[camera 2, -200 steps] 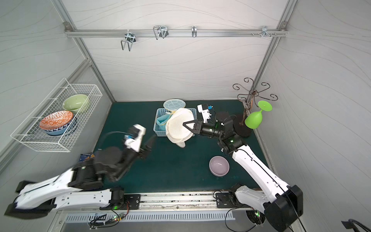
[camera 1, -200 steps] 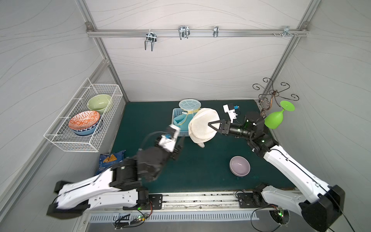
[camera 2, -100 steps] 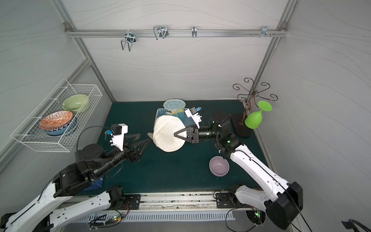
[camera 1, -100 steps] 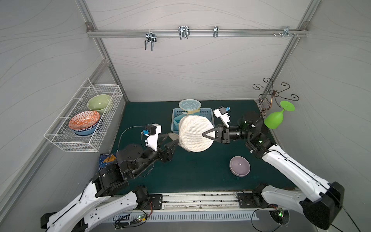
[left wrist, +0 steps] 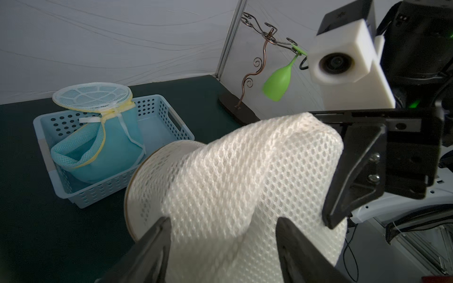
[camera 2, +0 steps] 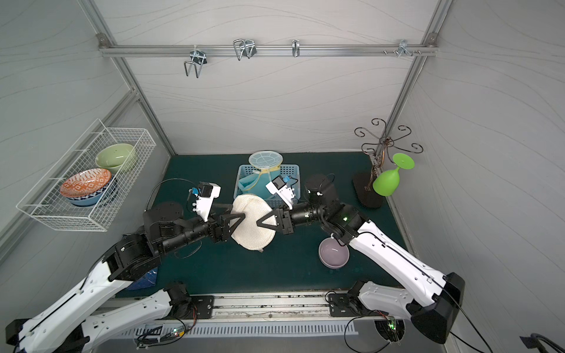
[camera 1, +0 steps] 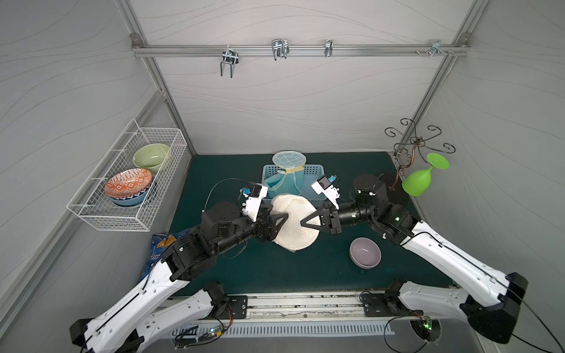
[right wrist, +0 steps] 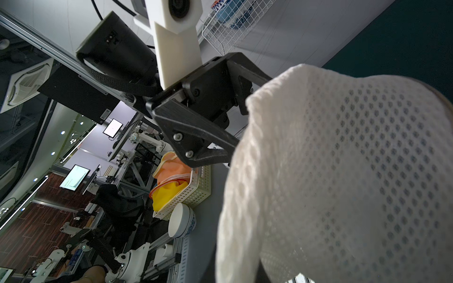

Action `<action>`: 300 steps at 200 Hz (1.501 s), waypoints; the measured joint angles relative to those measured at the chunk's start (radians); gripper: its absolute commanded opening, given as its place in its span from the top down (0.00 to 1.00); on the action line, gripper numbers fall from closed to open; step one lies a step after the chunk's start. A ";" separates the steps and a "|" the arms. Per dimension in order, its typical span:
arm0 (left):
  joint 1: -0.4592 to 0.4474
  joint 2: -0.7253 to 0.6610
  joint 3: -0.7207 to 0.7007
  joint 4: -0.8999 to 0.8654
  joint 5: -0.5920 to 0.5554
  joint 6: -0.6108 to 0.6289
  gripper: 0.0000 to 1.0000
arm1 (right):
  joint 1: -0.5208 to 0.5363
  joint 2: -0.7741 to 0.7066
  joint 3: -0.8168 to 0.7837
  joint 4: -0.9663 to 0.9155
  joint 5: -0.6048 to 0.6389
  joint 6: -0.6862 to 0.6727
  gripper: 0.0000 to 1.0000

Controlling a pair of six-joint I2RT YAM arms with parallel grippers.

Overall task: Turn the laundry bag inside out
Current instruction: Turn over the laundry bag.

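Looking down on a dark green mat, spread well below both claws. Picking out a wire rack on the side wall, off to the left of the left claw. Now the bag: white mesh, held up right between the left claw and the right claw, touching both. Hard to tell whether the lowest edge meets the mat. Just past the two claws, toward the back wall, finding a blue basket, partly covered by the bag's top edge in both top views. Near the right claw, down on the mat beside the arm, spotting a purple bowl. Further behind the right claw, seeing a green glass hanging upside down from a curly stand. On to the right claw: clamped tight on the bag's fold, pinching mesh at the edge. And the left claw: spread wide, with mesh lying between the fingers, plain from the left wrist view. Cannot say whether pressing or merely straddling.
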 measured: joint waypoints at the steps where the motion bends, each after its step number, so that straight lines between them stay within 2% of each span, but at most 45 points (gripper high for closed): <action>1: -0.002 0.000 0.000 0.000 -0.003 0.001 0.36 | 0.001 0.001 0.001 -0.002 0.001 0.000 1.00; 15: -0.018 0.005 0.002 -0.002 -0.026 0.020 0.60 | 0.010 0.007 0.013 -0.019 0.009 -0.008 1.00; 32: -0.029 0.024 0.014 -0.003 -0.064 0.029 1.00 | 0.018 0.014 0.017 -0.024 0.008 -0.016 1.00; 77: -0.031 0.055 0.056 -0.029 -0.193 0.053 1.00 | 0.048 0.007 -0.006 -0.008 -0.040 -0.043 1.00; 102: -0.009 0.056 0.092 -0.068 -0.202 0.062 1.00 | 0.095 -0.047 -0.085 0.064 -0.056 -0.049 1.00; 124: 0.030 0.047 0.068 -0.043 -0.105 0.059 1.00 | 0.100 -0.110 -0.123 0.144 -0.048 -0.022 1.00; 141: 0.087 0.024 -0.002 0.041 0.023 0.049 1.00 | 0.087 -0.145 -0.127 0.187 -0.041 0.011 1.00; 171: 0.224 0.002 -0.077 0.162 0.260 0.020 1.00 | -0.042 -0.199 -0.152 0.250 -0.049 0.127 1.00; 196: 0.258 0.003 -0.077 0.226 0.365 -0.015 1.00 | -0.092 -0.219 -0.145 0.263 -0.030 0.191 1.00; 197: 0.259 0.003 -0.079 0.228 0.370 -0.019 0.99 | -0.092 -0.219 -0.145 0.264 -0.030 0.193 1.00; 207: 0.270 0.002 -0.086 0.242 0.394 -0.050 0.69 | -0.092 -0.215 -0.143 0.274 -0.024 0.222 1.00; 223: 0.304 -0.027 -0.117 0.222 0.347 -0.105 0.57 | -0.099 -0.206 -0.137 0.329 0.005 0.267 1.00; 233: 0.325 -0.060 -0.145 0.186 0.301 -0.135 0.52 | -0.103 -0.205 -0.130 0.363 0.043 0.297 1.00; 269: 0.332 -0.204 -0.171 0.045 0.167 -0.162 0.48 | -0.106 -0.176 -0.074 0.376 0.187 0.401 1.00; 300: 0.332 -0.251 -0.185 0.058 0.160 -0.185 0.44 | -0.103 -0.116 -0.010 0.368 0.232 0.472 1.00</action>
